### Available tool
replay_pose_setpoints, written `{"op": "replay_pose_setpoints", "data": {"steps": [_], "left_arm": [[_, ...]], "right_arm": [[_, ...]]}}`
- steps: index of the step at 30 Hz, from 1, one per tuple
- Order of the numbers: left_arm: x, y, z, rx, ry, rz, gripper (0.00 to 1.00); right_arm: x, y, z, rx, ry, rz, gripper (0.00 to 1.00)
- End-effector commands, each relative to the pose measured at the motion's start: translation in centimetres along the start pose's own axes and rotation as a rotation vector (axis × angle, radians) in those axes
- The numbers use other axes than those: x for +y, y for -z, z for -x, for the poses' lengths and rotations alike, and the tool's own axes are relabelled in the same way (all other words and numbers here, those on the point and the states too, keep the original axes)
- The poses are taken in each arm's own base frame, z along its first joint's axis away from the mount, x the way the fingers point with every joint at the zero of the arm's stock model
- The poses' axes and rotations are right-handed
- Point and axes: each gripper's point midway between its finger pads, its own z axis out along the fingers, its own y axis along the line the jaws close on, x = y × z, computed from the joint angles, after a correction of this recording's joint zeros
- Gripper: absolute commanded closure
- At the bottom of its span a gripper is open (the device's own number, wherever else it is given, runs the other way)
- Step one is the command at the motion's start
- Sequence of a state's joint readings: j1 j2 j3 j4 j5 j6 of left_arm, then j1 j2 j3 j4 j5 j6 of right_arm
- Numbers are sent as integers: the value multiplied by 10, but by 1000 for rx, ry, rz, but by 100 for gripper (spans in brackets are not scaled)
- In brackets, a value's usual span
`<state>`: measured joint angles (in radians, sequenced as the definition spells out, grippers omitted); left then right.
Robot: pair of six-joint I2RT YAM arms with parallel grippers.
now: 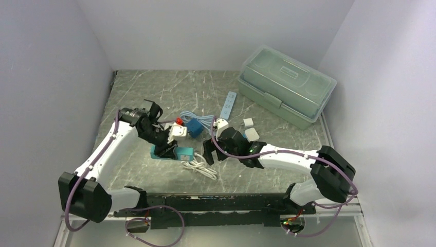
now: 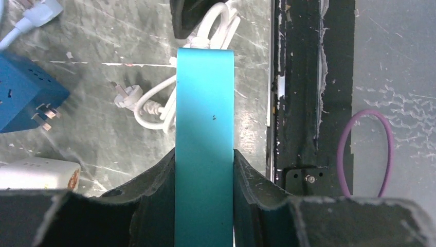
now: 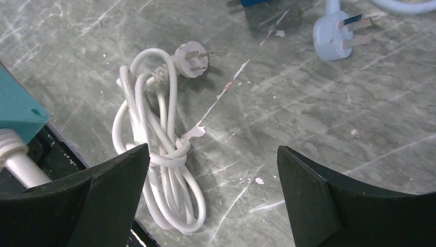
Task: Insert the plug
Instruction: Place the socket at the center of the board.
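My left pincer (image 2: 204, 154) grips the teal rectangular socket block (image 2: 204, 103). My right pincer (image 3: 211, 154), nearer, hangs wide open over the coiled white cable (image 3: 172, 154). Its round two-pin plug (image 3: 191, 59) lies at the coil's far end, pins pointing right.

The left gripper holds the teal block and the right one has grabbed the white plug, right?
No. The left gripper holds the teal block, but the right gripper is open and empty; the right wrist view shows the white plug lying loose on the table.
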<state>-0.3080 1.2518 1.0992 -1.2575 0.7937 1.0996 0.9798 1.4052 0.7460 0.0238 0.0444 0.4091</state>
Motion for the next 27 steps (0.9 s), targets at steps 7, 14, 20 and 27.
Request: {"op": "replay_pose_setpoints", "data": {"steps": [7, 14, 20, 27], "left_arm": [[-45, 19, 6, -65, -206, 58, 100], [-55, 20, -5, -31, -246, 71, 100], [-55, 17, -15, -12, -227, 86, 100], [-50, 13, -21, -3, -210, 105, 100]], "right_arm": [[24, -35, 23, -32, -27, 59, 8], [53, -63, 39, -36, -17, 102, 12], [74, -84, 6, 42, 12, 122, 15], [34, -90, -24, 99, 46, -92, 44]]}}
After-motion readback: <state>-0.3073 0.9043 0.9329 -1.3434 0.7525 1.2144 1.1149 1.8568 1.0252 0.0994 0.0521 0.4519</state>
